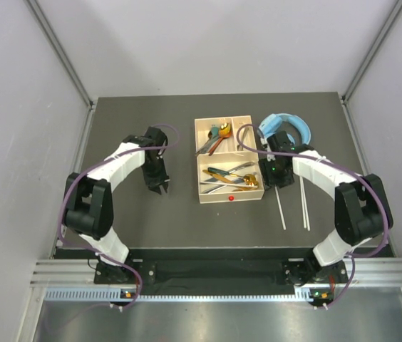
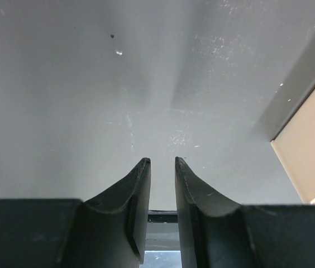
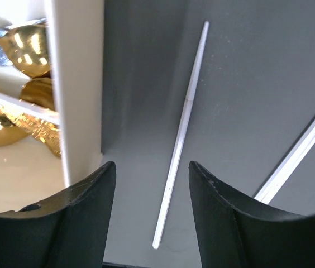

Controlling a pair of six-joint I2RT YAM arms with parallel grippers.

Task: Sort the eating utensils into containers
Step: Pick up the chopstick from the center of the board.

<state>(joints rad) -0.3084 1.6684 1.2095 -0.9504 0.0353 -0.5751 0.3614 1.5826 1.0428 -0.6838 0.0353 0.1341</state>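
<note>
Dark table (image 1: 130, 221), seen from above, carrying both arms at its near edge; left arm (image 1: 119, 167) bent over the bare surface left of the tray; right arm (image 1: 322, 171) bent inward to the tray's right side; cream rectangular tray (image 1: 197, 153) near the table's centre, divided into two small far sections and one large near section; light-blue headphones (image 1: 290, 127) on the table just beside the tray's far right corner; left gripper (image 1: 162, 191) near the tray's left side but apart from it, its fingers drawn almost together with only a narrow slit between them and nothing in it, as the left wrist view confirms (image 2: 162, 162); right gripper (image 1: 271, 187) close beside the tray's right wall, its fingers spread wide and grasping nothing (image 3: 152, 167); utensils in the large section, gold spoons (image 1: 244, 184) lying with silver-and-dark pieces (image 1: 238, 169), the gold bowls also visible past the cream wall (image 3: 79, 84) in the right wrist view (image 3: 29, 47); coloured spoons and dark-handled pieces (image 1: 212, 140) crossed in the far left small section; contents of the far right small section cannot be told, a cable crossing it; three pale chopsticks on the table right of the tray, one (image 1: 280, 210) lying in line with the gap between the right gripper's spread fingers (image 3: 182, 128), the other (image 1: 304, 206) two close together further right (image 3: 302, 148); small red dot (image 1: 230, 197) on the tray's near rim.
</note>
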